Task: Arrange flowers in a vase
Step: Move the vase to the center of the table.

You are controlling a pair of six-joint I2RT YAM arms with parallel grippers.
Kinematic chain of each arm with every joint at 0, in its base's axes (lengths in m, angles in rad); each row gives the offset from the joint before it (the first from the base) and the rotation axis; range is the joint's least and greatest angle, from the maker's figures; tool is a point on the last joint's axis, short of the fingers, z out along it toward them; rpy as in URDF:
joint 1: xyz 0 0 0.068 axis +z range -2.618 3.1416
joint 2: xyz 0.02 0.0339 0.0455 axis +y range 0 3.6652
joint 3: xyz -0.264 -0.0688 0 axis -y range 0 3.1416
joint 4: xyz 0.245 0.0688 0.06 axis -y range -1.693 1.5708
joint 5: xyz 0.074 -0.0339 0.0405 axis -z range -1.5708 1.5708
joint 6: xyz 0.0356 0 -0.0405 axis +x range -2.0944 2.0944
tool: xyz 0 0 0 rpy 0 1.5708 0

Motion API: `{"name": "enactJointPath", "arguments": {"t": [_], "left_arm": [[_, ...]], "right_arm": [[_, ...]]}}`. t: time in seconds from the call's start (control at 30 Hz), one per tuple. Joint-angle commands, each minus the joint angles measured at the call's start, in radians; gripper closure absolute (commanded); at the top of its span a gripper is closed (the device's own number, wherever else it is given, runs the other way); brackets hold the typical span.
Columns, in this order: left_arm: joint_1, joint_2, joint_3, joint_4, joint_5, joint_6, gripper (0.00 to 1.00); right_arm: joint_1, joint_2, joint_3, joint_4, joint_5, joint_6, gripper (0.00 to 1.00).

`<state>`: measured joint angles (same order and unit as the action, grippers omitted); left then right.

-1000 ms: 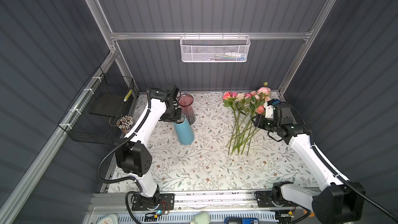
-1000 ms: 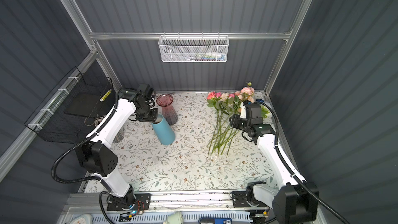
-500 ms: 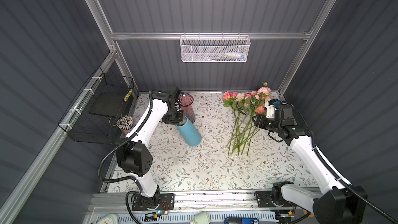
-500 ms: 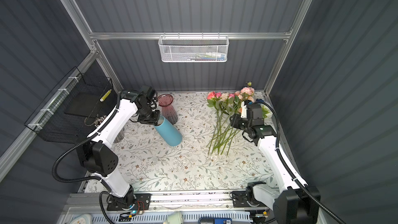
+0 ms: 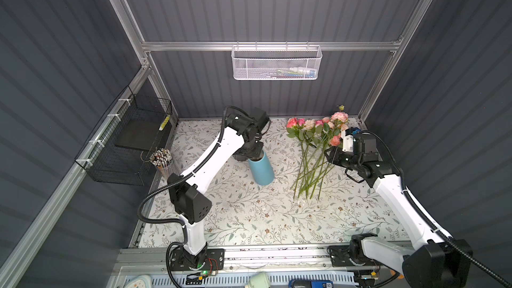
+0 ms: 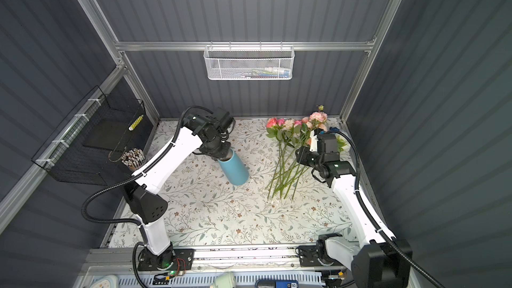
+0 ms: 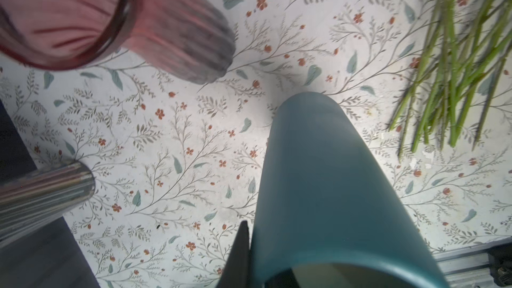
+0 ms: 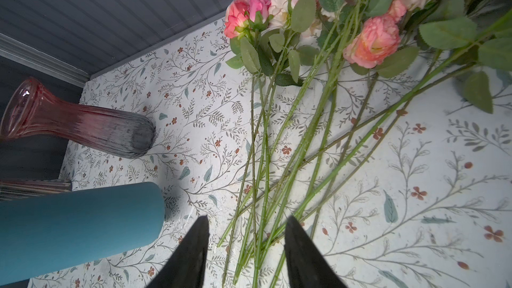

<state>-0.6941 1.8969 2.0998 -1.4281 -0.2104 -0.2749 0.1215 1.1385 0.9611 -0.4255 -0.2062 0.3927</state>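
Note:
A tall teal vase (image 5: 261, 170) (image 6: 234, 169) is near the table's middle, with my left gripper (image 5: 250, 154) shut on its rim. In the left wrist view one finger lies outside the teal vase (image 7: 318, 175) wall and the other inside, at my left gripper (image 7: 256, 256). A pink ribbed glass vase (image 7: 83, 18) (image 8: 77, 123) stands behind it. The flowers (image 5: 313, 145) (image 6: 291, 145) lie in a loose bundle at the right, blooms toward the back wall. My right gripper (image 8: 247, 218) (image 5: 331, 153) hangs open over the flowers' green stems (image 8: 304, 134), holding nothing.
A cup of pencils (image 5: 162, 159) stands at the left table edge beside a black wire basket (image 5: 124, 145). A white mesh basket (image 5: 277, 63) hangs on the back rail. The enclosure walls close in on three sides.
My left gripper has carried the teal vase rightward, away from the pink vase and toward the table's middle. The right arm has barely moved.

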Motion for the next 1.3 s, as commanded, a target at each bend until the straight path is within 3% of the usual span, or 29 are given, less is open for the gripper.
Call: {"name": "enactJointPath", "arguments": {"t": [0.0, 0.23, 0.53, 0.67, 0.87, 1.27], "left_arm": [[-0.056, 0.036, 0.104, -0.051, -0.079, -0.052, 1.00], [-0.142, 0.186, 0.293, -0.157, -0.143, -0.039, 1.00], [-0.152, 0.199, 0.262, -0.138, -0.114, -0.029, 1.00], [-0.152, 0.200, 0.263, -0.135, -0.114, -0.025, 0.79], [-0.153, 0.184, 0.253, -0.116, -0.126, -0.015, 0.61], [-0.152, 0.131, 0.287, -0.070, -0.115, 0.017, 0.55]], "right_arm": [[0.006, -0.013, -0.009, 0.003, -0.003, -0.005, 0.53], [0.006, -0.044, -0.007, 0.000, 0.002, -0.008, 0.53], [0.006, -0.040, -0.009, 0.002, 0.002, -0.008, 0.51], [0.005, -0.042, -0.007, -0.002, 0.002, -0.008, 0.49], [0.006, -0.043, -0.006, -0.007, 0.004, -0.011, 0.48], [0.006, -0.041, 0.014, -0.029, 0.001, -0.015, 0.48]]}}
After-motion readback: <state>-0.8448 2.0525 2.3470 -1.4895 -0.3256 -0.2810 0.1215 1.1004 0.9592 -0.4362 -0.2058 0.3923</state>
